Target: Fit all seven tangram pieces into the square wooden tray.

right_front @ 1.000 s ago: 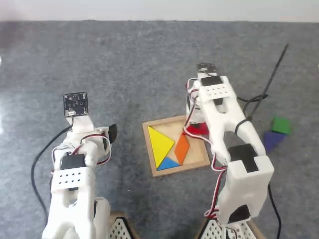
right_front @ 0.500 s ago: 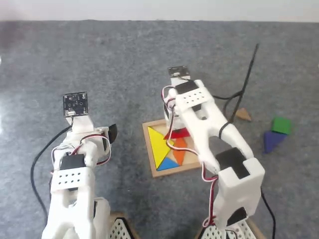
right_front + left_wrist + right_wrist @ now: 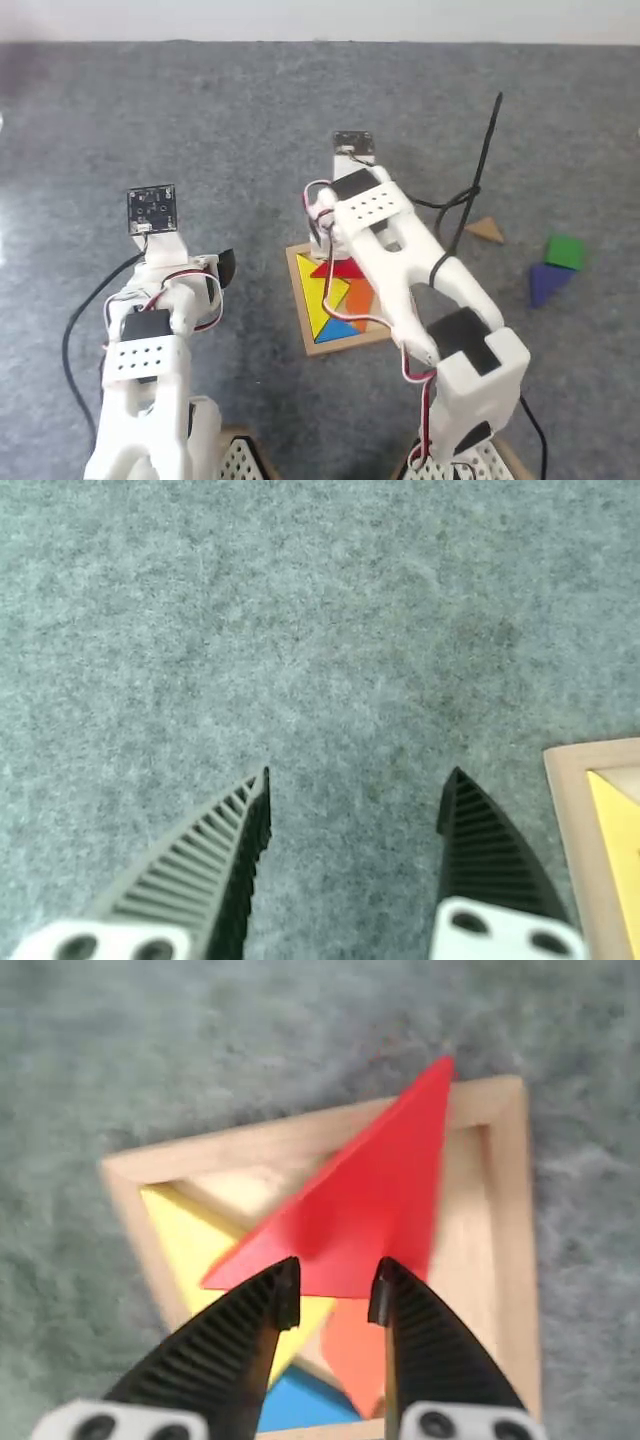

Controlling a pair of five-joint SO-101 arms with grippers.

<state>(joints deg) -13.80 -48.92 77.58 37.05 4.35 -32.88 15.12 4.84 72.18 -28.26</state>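
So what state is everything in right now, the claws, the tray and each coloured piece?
Left gripper, open, empty.
Right gripper, shut on red triangle.
Red triangle, held over tray, not seated.
Tray, partly filled.
Yellow triangle, in tray.
Orange piece, in tray.
Blue triangle, in tray.
Tan triangle, on carpet.
Green square, on carpet.
Purple piece, on carpet.

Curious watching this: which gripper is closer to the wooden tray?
Right. The right gripper is above the wooden tray, gripping the red triangle; the left gripper is open over the carpet, off to the tray's side.
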